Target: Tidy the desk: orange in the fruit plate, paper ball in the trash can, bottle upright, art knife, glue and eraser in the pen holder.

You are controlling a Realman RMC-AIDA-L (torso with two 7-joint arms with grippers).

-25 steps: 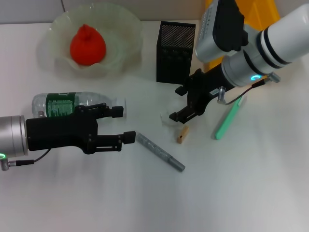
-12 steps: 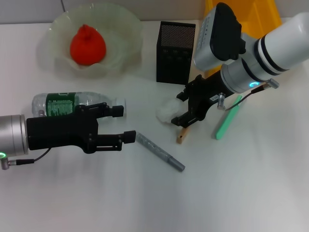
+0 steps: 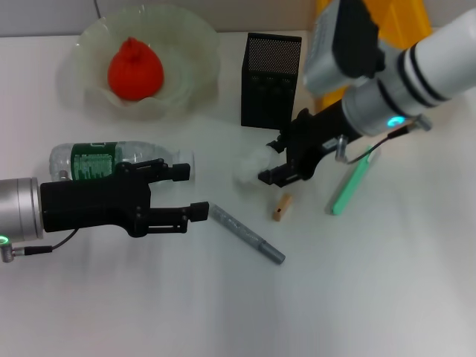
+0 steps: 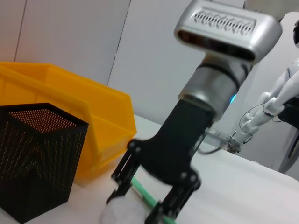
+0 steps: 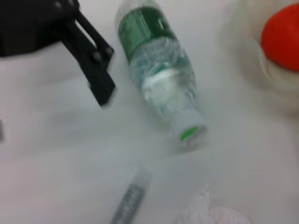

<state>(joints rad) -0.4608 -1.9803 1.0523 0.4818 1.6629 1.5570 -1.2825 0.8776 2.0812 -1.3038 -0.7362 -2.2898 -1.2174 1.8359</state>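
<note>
right claw (image 3: 277, 161) closing on paper ball (image 3: 251, 165) | pen holder (image 3: 271, 80) behind; eraser (image 3: 281, 207), bottle (image 3: 111, 158) near | left claw (image 3: 192, 192) spread

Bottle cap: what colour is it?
White with a green centre, clearest in the right wrist view.

The head view looks steeply down from above on the whole desk. The left wrist view sits low near the desk, facing right toward the pen holder (image 4: 35, 158) and trash can (image 4: 88, 116). The right wrist view looks down leftward, close over the bottle (image 5: 161, 84). All three share the paper ball (image 3: 249, 165).
</note>
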